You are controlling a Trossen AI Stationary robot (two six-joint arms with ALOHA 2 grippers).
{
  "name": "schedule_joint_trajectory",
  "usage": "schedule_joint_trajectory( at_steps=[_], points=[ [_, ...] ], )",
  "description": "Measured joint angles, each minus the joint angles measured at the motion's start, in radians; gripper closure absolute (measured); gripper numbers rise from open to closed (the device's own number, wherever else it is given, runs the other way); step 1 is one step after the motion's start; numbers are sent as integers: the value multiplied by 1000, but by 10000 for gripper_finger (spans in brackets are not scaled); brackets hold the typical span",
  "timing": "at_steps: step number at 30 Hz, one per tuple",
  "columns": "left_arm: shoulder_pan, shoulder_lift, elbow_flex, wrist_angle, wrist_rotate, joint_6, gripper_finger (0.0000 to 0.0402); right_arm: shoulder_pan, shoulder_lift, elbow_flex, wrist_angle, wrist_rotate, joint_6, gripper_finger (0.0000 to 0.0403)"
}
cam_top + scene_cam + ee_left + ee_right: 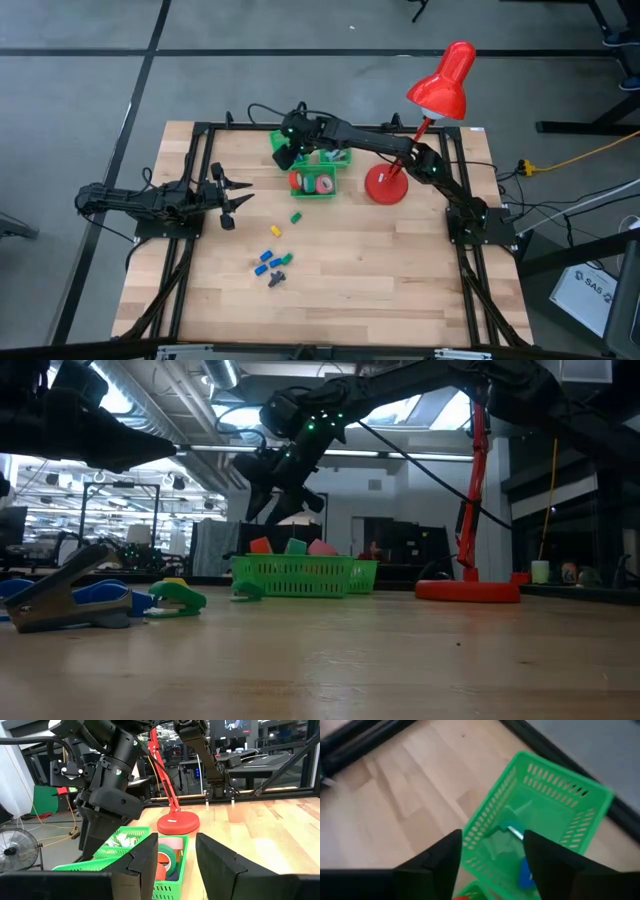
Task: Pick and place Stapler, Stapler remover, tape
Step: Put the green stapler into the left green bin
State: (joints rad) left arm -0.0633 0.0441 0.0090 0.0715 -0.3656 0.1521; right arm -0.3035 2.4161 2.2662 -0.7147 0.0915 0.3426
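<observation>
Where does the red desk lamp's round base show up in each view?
High view: red desk lamp's round base sits right of centre, just right of the green plastic baskets.
Low view: right of centre, a flat red disc right of the baskets.
Left wrist view: centre, behind the baskets.
Right wrist view: not in it.
Shared landmark: the green baskets.

You could read only one marking: partial dark lettering, apparently "SAS", on a white box (592,290) that stood on the floor beyond the table's right edge. No legible text, label or number appeared on anything on the table.
</observation>
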Motion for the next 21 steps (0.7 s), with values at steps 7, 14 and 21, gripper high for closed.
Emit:
schedule_joint_trajectory(
  at_steps=[7,14,21],
  points=[
    [0,0,0,0,0,0,274,13,0,0,0,-93,96,150],
    [0,0,0,0,0,0,274,87,0,0,-2,-95,3,157],
    [0,0,0,0,0,0,274,196,0,0,-7,-95,-147,161]
  ],
)
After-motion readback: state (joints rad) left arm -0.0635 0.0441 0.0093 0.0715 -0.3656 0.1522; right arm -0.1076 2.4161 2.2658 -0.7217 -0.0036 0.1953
